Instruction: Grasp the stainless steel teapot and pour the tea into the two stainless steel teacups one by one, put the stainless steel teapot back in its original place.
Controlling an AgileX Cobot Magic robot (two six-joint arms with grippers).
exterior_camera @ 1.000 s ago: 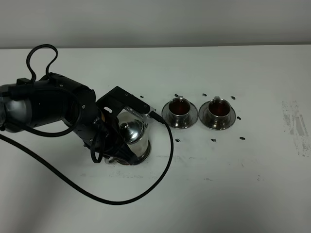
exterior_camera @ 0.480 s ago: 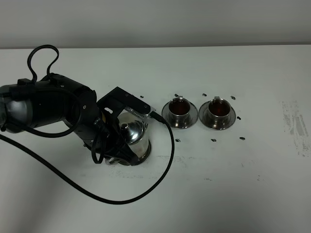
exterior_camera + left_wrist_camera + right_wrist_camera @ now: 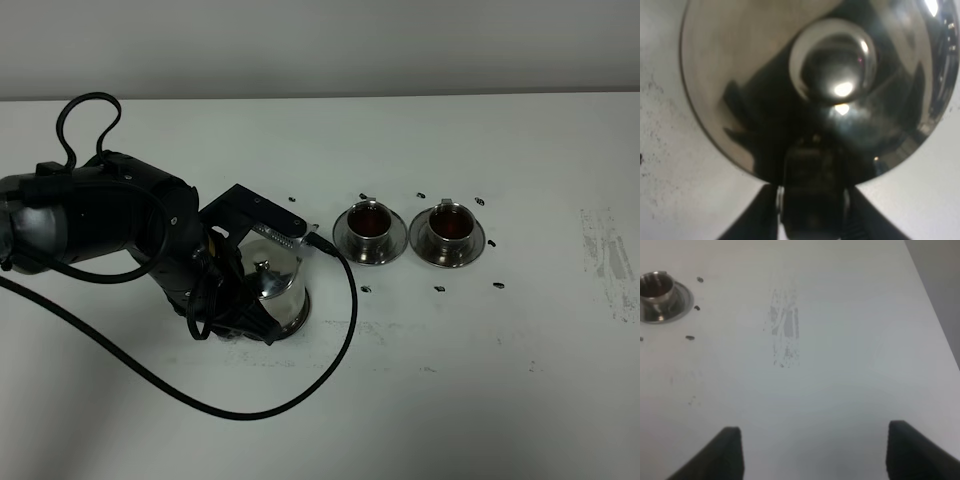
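While mirror-bright, the bell-shaped teapot [image 3: 278, 288] stands upright | left gripper [image 3: 232, 318] grip unclear; right gripper [image 3: 812, 452] spread wide

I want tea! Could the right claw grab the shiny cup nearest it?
Probably yes: the right claw hangs open over bare white table, with nothing between it and the small tea-filled steel cup.
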